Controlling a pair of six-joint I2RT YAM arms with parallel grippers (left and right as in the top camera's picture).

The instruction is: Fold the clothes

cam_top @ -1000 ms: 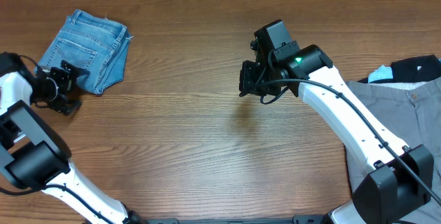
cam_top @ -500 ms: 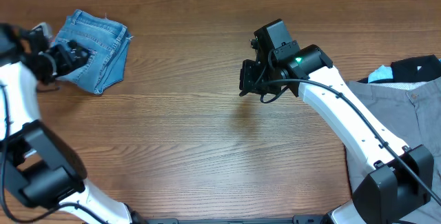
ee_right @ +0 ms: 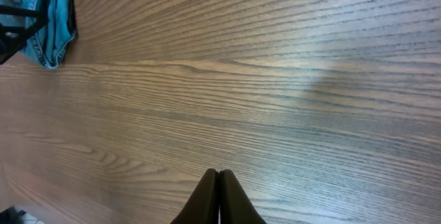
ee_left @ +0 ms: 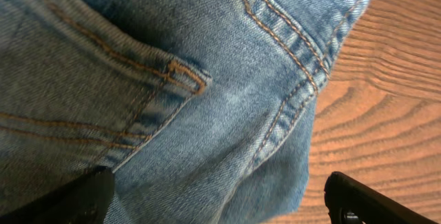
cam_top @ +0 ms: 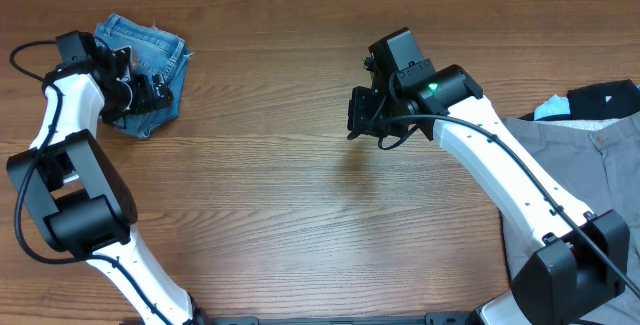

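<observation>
The folded light-blue jeans (cam_top: 150, 50) lie at the far left of the wooden table. My left gripper (cam_top: 148, 93) is open and sits over their near right part. In the left wrist view the denim (ee_left: 207, 93) with orange stitching fills the left and middle of the frame, and my two fingers stand wide apart at the bottom corners with cloth between them (ee_left: 220, 207). My right gripper (cam_top: 358, 115) is shut and empty above the middle of the table; its closed fingertips (ee_right: 218, 182) show over bare wood. The jeans also show at the top left of the right wrist view (ee_right: 48, 24).
A pile of other clothes lies at the right edge: a grey garment (cam_top: 575, 180) with a dark one (cam_top: 605, 100) and a bit of light-blue cloth (cam_top: 552, 108) behind it. The brown wooden table (cam_top: 300, 215) runs between the arms.
My left arm has swung from the table's left edge up and right, onto the jeans. The right arm has not moved.
</observation>
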